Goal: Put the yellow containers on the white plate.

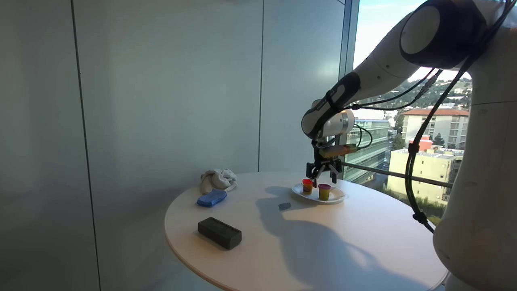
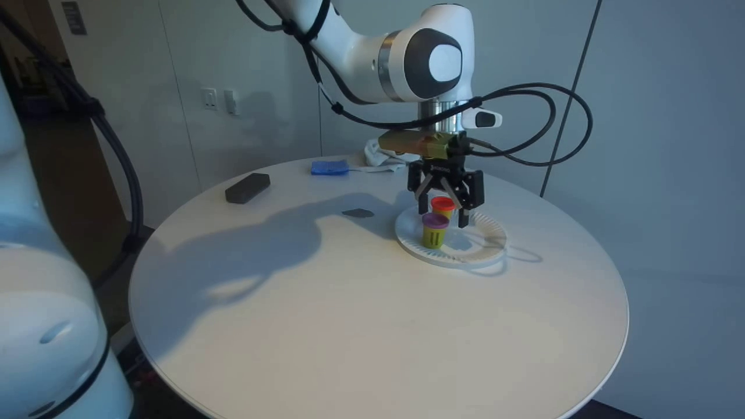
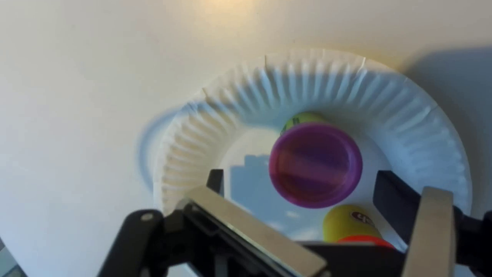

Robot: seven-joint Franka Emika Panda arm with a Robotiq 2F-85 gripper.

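Observation:
The white plate [image 1: 338, 198] lies on the round table and shows in an exterior view at its rim [image 2: 495, 247] and in the wrist view [image 3: 184, 161]. A yellow container with a purple lid [image 1: 324, 193] stands upright on it; it also shows in an exterior view [image 2: 433, 234] and the wrist view [image 3: 316, 165]. A yellow container with a red lid [image 1: 307, 187] stands beside it on the plate, also in an exterior view [image 2: 443, 203]; it is partly hidden by the gripper in the wrist view [image 3: 344, 223]. My gripper [image 3: 302, 182] is open and empty, low over the plate, pointing down.
A black block [image 1: 219, 233], a blue pouch-like item [image 1: 212, 198] and a crumpled pale cloth [image 1: 219, 181] lie on the table away from the plate. A small flat grey piece [image 2: 357, 213] lies near the plate. A wall and a window stand behind the table.

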